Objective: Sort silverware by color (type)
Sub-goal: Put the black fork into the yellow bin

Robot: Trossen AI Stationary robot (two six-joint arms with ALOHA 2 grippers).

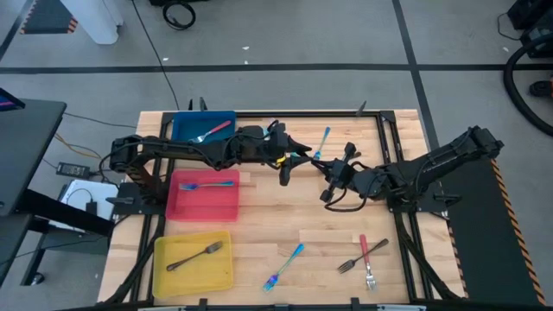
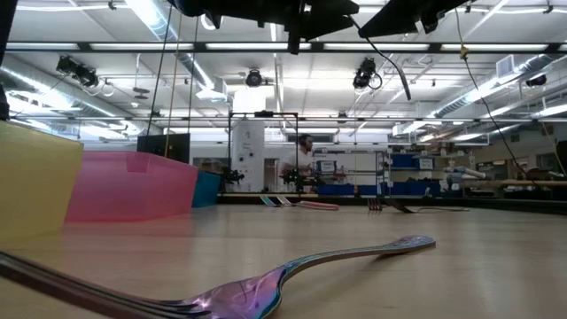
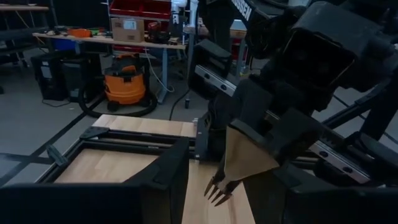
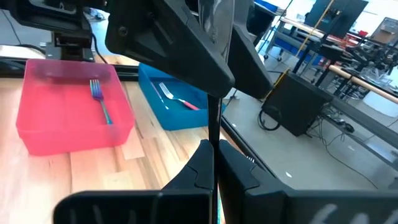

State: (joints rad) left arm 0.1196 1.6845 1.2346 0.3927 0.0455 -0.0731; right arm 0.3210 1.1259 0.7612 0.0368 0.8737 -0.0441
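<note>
A dark grey fork (image 3: pixel 217 188) hangs in the air over the table's middle, with my right gripper (image 3: pixel 239 167) shut on it. Its handle end points toward my left gripper (image 1: pixel 294 160). That gripper stands open and level just left of the fork, and I see no touch. A blue tray (image 1: pixel 186 125) holds a red-handled fork (image 1: pixel 214 131). A red tray (image 1: pixel 206 203) holds a blue-handled fork (image 1: pixel 207 184). A yellow tray (image 1: pixel 177 272) holds a grey fork (image 1: pixel 195 255). My right gripper pinches the grey fork between its two fingers (image 3: pixel 252 152), which come about level from the table's right and lie along the fork. The handle (image 4: pixel 214 134) shows edge-on as a thin dark line between the fingers. The handle end sticks out past the fingertips, and the fork is lifted clear of the table.
Loose on the table lie a blue-handled fork (image 1: pixel 321 142) at the far middle, a blue iridescent fork (image 1: pixel 283 268) near the front edge, and a red-handled fork (image 1: pixel 365 255) crossing a grey one (image 1: pixel 350 262) at the front right. The trays line the left side.
</note>
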